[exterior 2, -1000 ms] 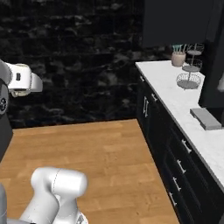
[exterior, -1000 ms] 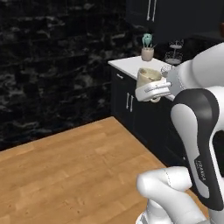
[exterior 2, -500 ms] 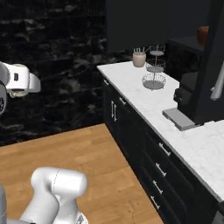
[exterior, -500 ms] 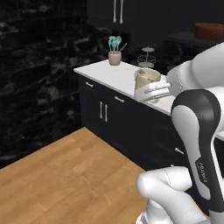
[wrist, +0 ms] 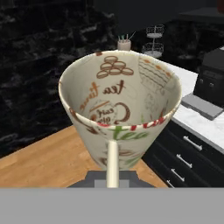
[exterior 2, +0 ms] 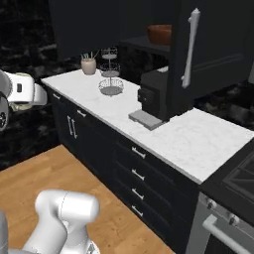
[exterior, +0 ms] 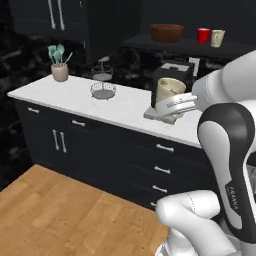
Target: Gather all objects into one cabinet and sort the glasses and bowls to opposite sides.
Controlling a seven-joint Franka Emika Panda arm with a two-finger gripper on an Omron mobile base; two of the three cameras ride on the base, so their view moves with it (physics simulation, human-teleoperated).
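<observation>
View has swung to the open cabinet (exterior: 185, 47), end effector (exterior: 172, 105) holding cream mug (exterior: 169, 91)

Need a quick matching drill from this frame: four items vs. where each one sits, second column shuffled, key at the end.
Items:
1. wooden bowl
2. red mug
3. patterned cream mug
4. utensil pot

Places:
A. held in the shut gripper, off the counter
B. far end of the white counter, beside the wire tiered basket
C. cabinet shelf, left part
D. cabinet shelf, next to another cream mug

Pairs: 1-C, 2-D, 3-A, 4-B
</observation>
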